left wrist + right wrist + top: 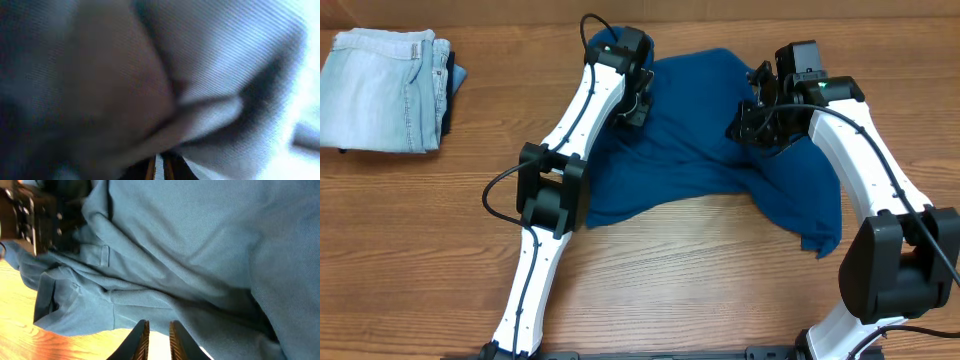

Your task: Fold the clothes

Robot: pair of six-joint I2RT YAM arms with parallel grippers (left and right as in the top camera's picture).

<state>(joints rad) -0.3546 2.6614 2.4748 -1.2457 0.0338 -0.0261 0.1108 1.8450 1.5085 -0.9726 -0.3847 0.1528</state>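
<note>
The shirt [690,130] lies crumpled on the counter [700,270] between the two arms, towards the far edge, bunched up where the left pincer meets it. The left pincer [158,171] stands narrow with cloth pressed right against its camera, and seems to pinch a fold of the shirt. The right pincer [157,330] is also narrow, its tips above the lying cloth, holding nothing.

The step in hand looks like spreading the shirt flat before any fold. To do it well, both pincers should have a firm pinch on a single layer. They should lift together just enough to free the creases, draw apart evenly so the knit does not twist, then lay the cloth down smooth. A grip on bunched layers would leave it lumpy.

By count there is one shirt and one folded pair of jeans [380,90], well apart at the far left. There are two arms, and two pincers.
</note>
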